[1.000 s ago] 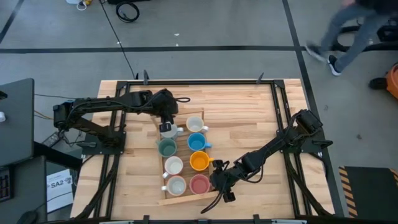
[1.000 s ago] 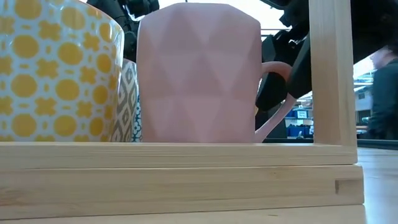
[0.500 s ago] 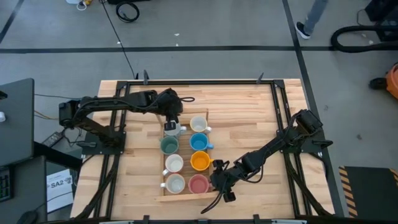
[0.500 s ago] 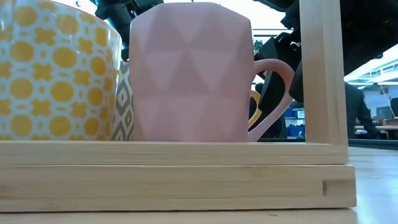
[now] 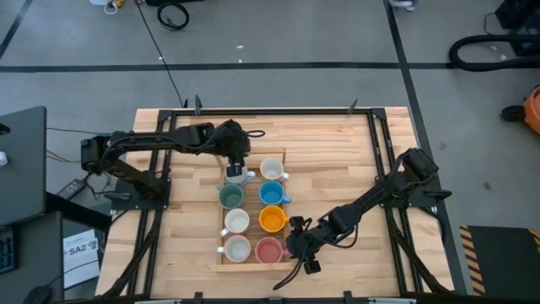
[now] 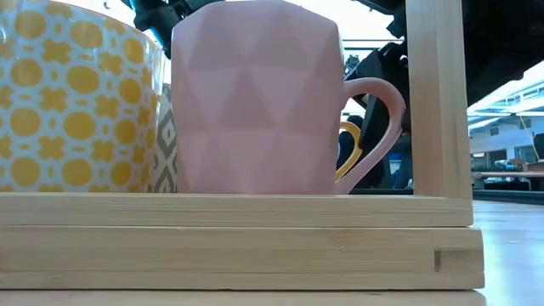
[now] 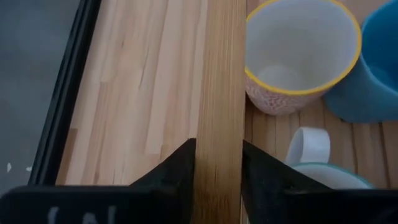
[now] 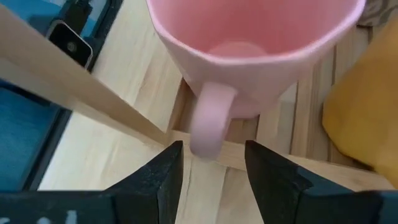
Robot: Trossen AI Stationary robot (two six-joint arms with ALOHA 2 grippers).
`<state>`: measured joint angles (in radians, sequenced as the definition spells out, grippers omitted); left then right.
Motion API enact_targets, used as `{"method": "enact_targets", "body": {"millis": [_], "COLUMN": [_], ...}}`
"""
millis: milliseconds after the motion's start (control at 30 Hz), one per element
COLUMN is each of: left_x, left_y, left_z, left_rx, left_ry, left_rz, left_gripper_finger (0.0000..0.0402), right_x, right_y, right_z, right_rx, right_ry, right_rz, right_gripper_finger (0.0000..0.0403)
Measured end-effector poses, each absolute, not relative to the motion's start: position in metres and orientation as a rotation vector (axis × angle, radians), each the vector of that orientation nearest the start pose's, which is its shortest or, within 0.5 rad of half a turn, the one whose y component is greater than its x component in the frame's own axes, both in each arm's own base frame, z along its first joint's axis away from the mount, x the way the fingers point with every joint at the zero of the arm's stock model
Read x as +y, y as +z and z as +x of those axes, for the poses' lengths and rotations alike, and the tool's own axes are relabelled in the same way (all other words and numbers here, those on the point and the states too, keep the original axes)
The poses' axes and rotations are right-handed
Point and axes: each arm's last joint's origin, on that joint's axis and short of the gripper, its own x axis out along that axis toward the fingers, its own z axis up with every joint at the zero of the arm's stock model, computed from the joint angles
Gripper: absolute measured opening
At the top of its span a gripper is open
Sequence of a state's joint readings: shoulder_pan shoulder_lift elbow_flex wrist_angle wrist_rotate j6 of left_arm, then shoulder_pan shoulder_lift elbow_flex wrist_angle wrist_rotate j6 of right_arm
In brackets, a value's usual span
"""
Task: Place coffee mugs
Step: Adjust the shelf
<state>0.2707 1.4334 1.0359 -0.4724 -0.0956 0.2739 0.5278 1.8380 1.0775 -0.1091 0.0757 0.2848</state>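
Mugs sit in two columns inside a wooden tray (image 5: 283, 184) at the table's centre, as you see from above. The column toward 9 o'clock holds a white mug (image 5: 237, 175) at its 12 o'clock end, then a teal-green mug (image 5: 230, 197), a cream mug (image 5: 236, 222) and another cream mug (image 5: 238, 249). The column toward 3 o'clock holds a white mug with a yellow rim (image 5: 271, 168), a bright blue mug (image 5: 271, 192), an orange mug (image 5: 271, 219) and a pink mug (image 5: 269, 249). Your left gripper (image 7: 217, 163) hovers over the tray's 12 o'clock end above the first white mug; in its wrist view the fingers (image 7: 174, 171) stand apart astride a tray rail, and you cannot tell whether they press it. Your right gripper (image 8: 211, 163) sits at 3 o'clock of the pink mug by the tray's corner, fingers spread, the mug's handle (image 8: 208, 121) just ahead of the gap between them and untouched.
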Motion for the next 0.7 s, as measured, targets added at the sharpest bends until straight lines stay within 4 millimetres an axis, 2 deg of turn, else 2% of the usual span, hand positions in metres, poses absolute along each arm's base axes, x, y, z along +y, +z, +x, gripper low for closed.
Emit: {"method": "enact_targets", "body": {"millis": [367,700], "left_x": [0.082,0.082], "left_y": [0.253,0.255], "left_z": [0.285,0.287], "left_rx": [0.889,0.862], "left_ry": [0.237,0.242], "left_rz": [0.154,0.157], "left_gripper_finger": [0.0204,0.0215], "right_x": [0.181,0.170], "right_y": [0.175,0.211], "right_z": [0.314,0.297], "right_rx": [0.895,0.873], "right_ry": [0.299,0.292], "right_rz": [0.001,0.004], "right_gripper_finger": [0.0177,0.0177]}}
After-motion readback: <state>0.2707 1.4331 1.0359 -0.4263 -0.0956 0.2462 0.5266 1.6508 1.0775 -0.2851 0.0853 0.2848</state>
